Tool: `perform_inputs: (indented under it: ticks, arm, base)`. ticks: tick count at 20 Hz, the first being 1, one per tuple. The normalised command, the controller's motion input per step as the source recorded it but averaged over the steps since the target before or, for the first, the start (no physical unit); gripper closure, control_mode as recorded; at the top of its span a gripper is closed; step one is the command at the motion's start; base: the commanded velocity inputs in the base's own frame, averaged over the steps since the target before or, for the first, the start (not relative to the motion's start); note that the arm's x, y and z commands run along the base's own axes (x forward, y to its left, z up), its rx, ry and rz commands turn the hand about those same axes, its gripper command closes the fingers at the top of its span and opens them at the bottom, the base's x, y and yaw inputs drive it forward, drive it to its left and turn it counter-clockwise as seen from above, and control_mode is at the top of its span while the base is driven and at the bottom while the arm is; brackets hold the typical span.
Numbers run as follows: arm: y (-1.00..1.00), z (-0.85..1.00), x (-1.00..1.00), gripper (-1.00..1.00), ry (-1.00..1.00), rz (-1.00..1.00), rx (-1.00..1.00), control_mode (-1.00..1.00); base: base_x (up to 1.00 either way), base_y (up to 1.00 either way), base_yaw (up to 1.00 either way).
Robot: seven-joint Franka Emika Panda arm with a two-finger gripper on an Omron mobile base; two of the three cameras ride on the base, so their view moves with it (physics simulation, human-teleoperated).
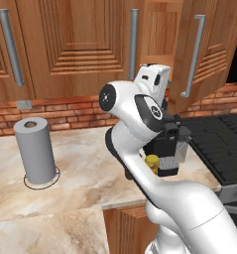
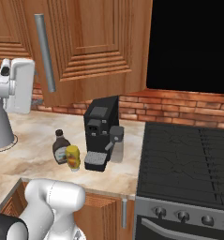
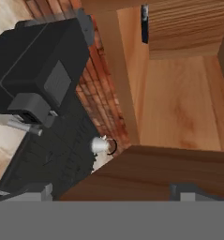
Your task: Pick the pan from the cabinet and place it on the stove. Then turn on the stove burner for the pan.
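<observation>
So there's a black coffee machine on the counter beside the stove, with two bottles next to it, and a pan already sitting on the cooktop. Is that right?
Not quite. The cooktop of the stove is bare in the right base view; no pan sits on it. The rest holds: the black coffee machine stands on the counter beside the stove, with the two bottles next to it.

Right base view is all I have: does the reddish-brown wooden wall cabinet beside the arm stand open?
Observer: Yes. In the left base view, the reddish-brown wooden wall cabinet has its right-hand door swung out.
Operator: Is the pan inside?
Observer: Cannot tell. The hand view looks into the lighter wood interior, with a slim dark piece at its far edge.
Operator: And the gripper?
Observer: The gripper is open, tips wide apart, nothing between them.
</observation>
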Motion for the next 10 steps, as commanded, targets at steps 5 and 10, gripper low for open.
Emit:
perform_inputs:
  ticks: [5, 10]
  arm:
    - [-0.41, -0.01, -0.21, -1.00, 0.09, 0.00, -0.02, -1.00]
    - [-0.49, 0.00, -0.89, -1.00, 0.00, -0.04, 0.00, -1.00]
  base:
    - [0.00, 0.00, 0.00]
    - [0.00, 0.00, 0.00]
